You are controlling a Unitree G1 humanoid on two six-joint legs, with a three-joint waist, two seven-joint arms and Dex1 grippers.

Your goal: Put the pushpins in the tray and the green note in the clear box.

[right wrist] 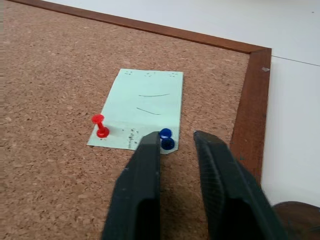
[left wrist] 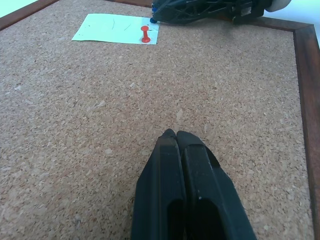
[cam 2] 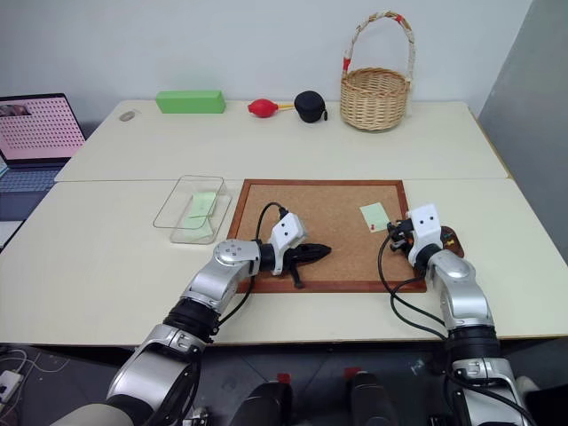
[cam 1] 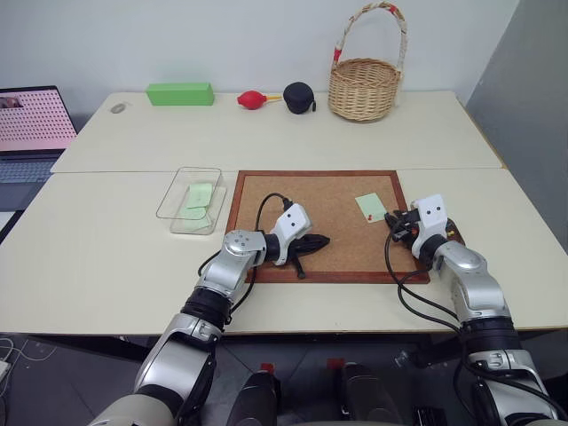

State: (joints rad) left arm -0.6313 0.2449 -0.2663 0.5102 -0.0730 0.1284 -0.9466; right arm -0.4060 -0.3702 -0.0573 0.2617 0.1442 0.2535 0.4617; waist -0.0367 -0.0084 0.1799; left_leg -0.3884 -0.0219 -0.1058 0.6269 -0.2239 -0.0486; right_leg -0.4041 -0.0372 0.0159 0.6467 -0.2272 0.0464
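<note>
The pale green note (right wrist: 147, 102) lies on the corkboard (cam 1: 302, 191) near its right frame. A red pushpin (right wrist: 100, 126) and a dark blue pushpin (right wrist: 166, 139) stick in the note's near edge. My right gripper (right wrist: 180, 142) hovers low over that edge, its fingers a narrow gap apart. The blue pin stands just ahead of one fingertip (right wrist: 150, 147) and is not clamped. The dark reddish-brown tray (cam 1: 453, 232) sits right of the board, partly behind this gripper. My left gripper (cam 1: 324, 240) is shut and empty over the board's middle. The clear box (cam 1: 170, 206) left of the board holds a green slip.
At the table's far edge stand a wicker basket (cam 1: 364, 87), a bright green block (cam 1: 180, 93), a red bulb (cam 1: 253, 98) and a black case (cam 1: 299, 97). A laptop (cam 1: 31, 120) sits at the far left.
</note>
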